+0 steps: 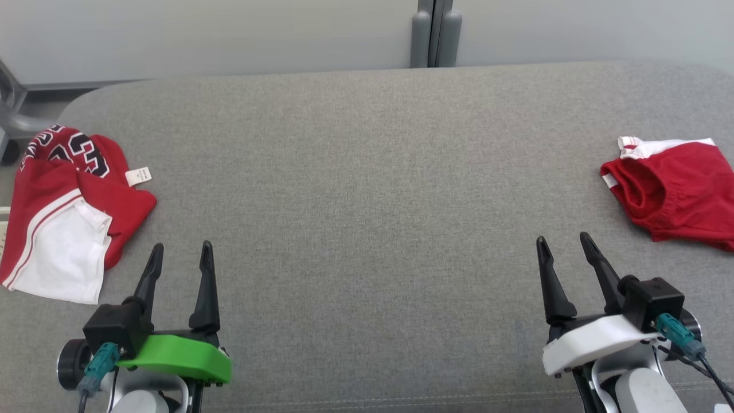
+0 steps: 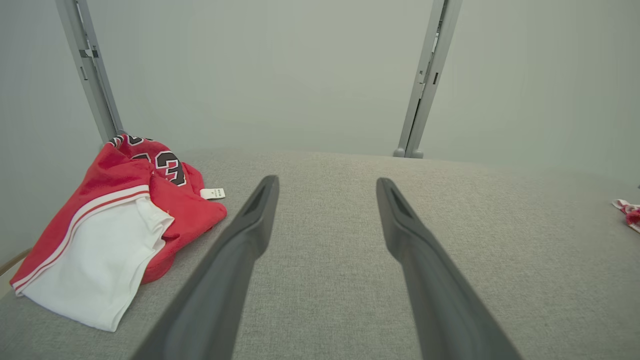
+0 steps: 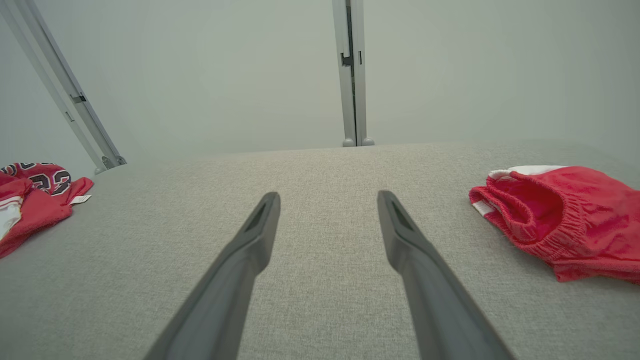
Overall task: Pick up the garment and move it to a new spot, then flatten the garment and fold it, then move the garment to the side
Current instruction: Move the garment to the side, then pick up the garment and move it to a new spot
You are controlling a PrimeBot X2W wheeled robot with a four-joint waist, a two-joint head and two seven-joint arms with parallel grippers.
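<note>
Your two end effectors hover side by side over the near edge of a grey fabric-covered table, both released and holding nothing. The left end effector, on its green mount, has its dark fingers spread apart and pointing toward the far wall; the left wrist view shows bare grey cloth in the gap between them. The right end effector, on its white mount, is parted in the same way.

A red-and-white jersey lies bunched at the table's left edge, just beside your left fingers but not touching them. Its black-and-white numerals face up at the far end, a white panel with red stripes lies nearest you, and a small white label sticks out on the cloth. A pair of red shorts with a white band lies at the right edge, its elastic waist turned toward the middle of the table, apart from your right fingers. A grey post stands behind the table against the pale wall.
</note>
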